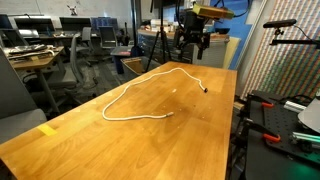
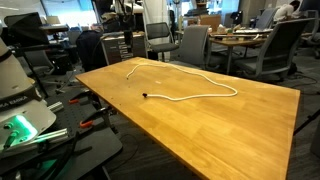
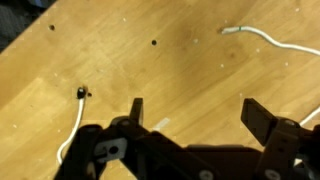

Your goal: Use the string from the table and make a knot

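Observation:
The string is a thin white cord lying in a long open loop on the wooden table. Its dark tip points toward the right edge, and its plain end rests mid-table. An exterior view from another side shows the string and its dark tip near the table's front-left edge. My gripper hangs above the far end of the table, open and empty. In the wrist view my gripper hovers over bare wood between the dark tip and the plain end.
A yellow tape mark sits near the table's left edge. A tripod and office chairs stand behind the table. A perforated panel and red-handled tools are on its right. Chairs and a machine surround it.

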Available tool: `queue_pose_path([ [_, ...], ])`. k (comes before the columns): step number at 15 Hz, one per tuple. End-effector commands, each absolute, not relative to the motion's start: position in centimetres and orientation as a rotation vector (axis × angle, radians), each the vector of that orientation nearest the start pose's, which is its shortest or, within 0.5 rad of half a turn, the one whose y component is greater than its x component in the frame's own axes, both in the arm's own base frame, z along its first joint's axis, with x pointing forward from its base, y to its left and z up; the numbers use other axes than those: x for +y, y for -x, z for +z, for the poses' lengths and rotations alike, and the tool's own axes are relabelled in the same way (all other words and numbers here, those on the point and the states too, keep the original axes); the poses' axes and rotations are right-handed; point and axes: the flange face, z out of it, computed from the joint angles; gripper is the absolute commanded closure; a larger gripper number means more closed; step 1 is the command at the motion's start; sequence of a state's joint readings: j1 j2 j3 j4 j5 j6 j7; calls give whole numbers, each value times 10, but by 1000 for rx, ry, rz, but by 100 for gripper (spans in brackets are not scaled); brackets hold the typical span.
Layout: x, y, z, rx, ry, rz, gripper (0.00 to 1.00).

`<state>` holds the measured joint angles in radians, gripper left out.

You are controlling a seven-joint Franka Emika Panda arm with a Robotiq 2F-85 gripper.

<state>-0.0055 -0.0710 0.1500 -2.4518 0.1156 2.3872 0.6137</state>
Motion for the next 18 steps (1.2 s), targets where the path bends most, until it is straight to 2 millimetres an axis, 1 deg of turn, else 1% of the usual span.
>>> queue_pose_path([
  [1, 24, -489, 312, 908, 2918, -250, 0],
  [2, 5, -496, 305, 942, 2909, -311, 0],
  [3, 31, -484, 314, 888, 2929, -206, 0],
  [4, 19, -485, 308, 910, 2927, -209, 0],
  [5, 17, -485, 304, 915, 2930, -195, 0],
  [7, 22, -486, 305, 897, 2946, -183, 0],
  [8, 18, -487, 302, 909, 2959, -169, 0],
  [10, -6, -492, 287, 980, 2985, -137, 0],
  [13, -58, -494, 254, 1137, 2993, -92, 0],
  [15, -86, -496, 232, 1200, 2942, -55, 0],
  [18, -107, -496, 205, 1273, 2839, 8, 0],
])
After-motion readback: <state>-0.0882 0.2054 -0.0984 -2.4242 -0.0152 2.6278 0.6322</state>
